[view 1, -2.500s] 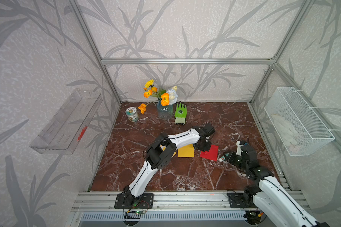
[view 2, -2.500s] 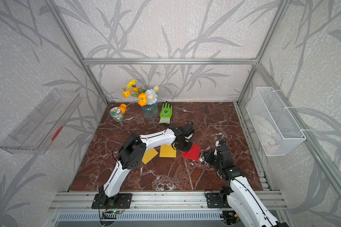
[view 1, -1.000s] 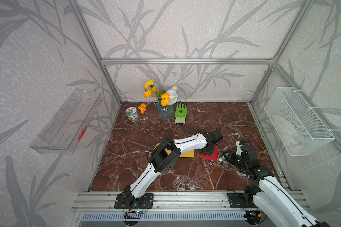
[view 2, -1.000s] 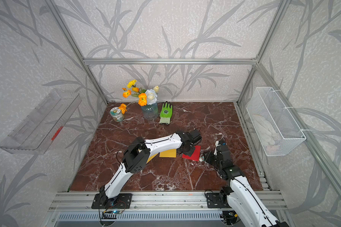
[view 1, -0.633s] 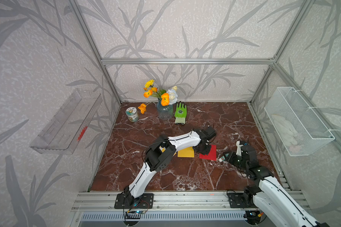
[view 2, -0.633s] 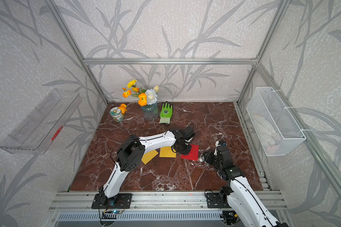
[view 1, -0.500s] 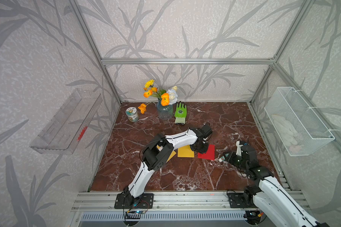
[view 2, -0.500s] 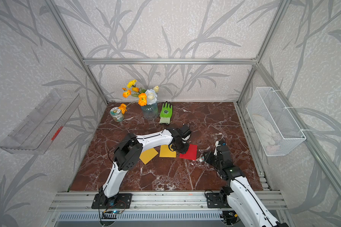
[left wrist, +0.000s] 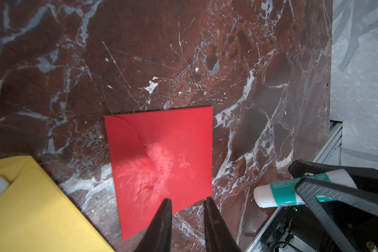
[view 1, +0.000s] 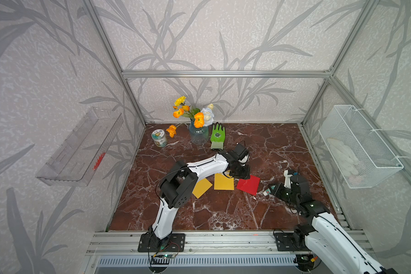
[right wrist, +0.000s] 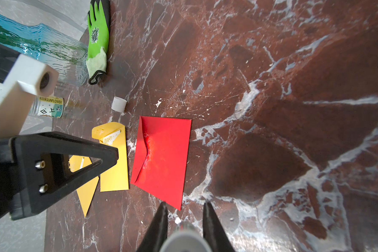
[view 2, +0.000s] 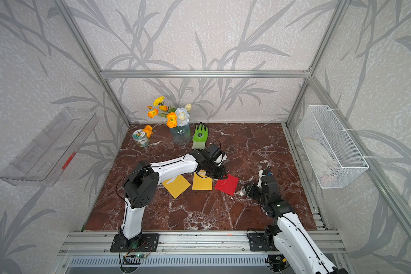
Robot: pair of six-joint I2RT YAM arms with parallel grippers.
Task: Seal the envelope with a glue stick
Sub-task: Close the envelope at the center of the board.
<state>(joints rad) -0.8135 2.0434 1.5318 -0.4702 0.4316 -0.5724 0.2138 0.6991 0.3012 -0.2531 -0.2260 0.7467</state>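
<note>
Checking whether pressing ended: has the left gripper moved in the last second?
Yes. The left gripper drew back from the red envelope, toward the green glove.

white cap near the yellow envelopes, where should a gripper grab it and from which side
Across its curved side wall, coming down from above: the white cap is a short cylinder that seems to stand on end, apart from the nearest yellow envelope.

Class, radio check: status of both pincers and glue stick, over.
Left pincer open at edge of red envelope. Right pincer shut on glue stick. White cap loose near yellow envelope.
</note>
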